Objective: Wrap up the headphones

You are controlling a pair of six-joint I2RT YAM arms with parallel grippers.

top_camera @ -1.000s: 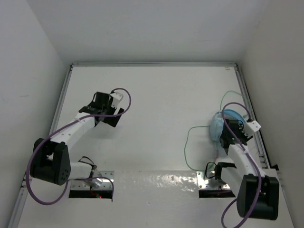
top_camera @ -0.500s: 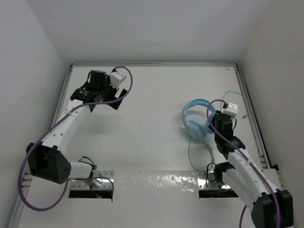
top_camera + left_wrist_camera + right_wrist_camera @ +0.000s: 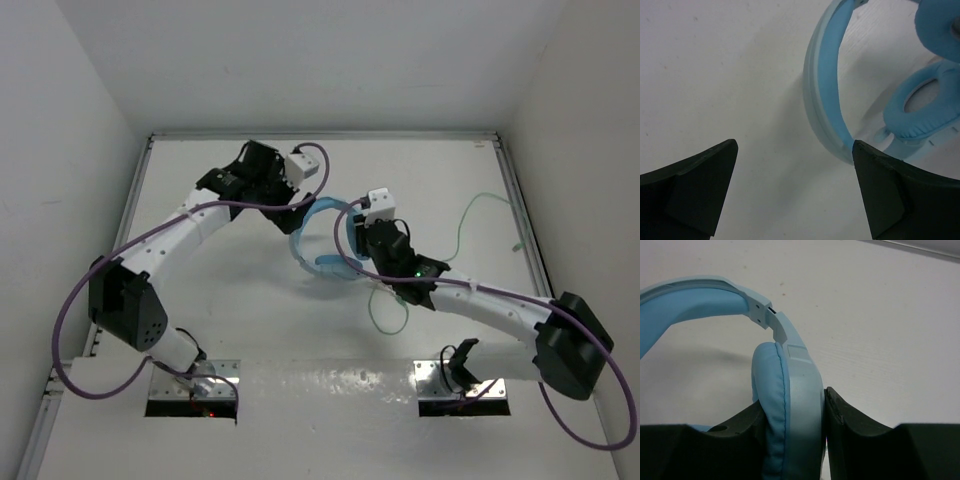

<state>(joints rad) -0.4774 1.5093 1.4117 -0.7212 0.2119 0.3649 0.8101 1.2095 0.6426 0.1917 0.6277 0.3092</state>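
Note:
The light blue headphones [image 3: 312, 243] sit at mid-table between the two arms. My right gripper [image 3: 356, 240] is shut on one earcup [image 3: 792, 405], with a finger on each side of it. The headband [image 3: 690, 302] arcs away to the left. My left gripper [image 3: 292, 207] is open and empty well above the table, with the headband [image 3: 822, 90] close to its right finger [image 3: 900, 190]. The other earcup [image 3: 925, 107] shows its padded ring. The pale green cable [image 3: 384, 315] loops on the table below the right gripper, and its far part [image 3: 478, 205] trails to the right.
White walls and a metal rail [image 3: 522, 215] bound the table at left, back and right. Two shiny mounting plates [image 3: 452, 385] lie at the near edge. Purple arm cables [image 3: 315, 160] loop above both wrists.
My right gripper has carried the headphones from the right side leftward to mid-table. My left arm has swung right, from the far left to the headband. The cable has trailed along.

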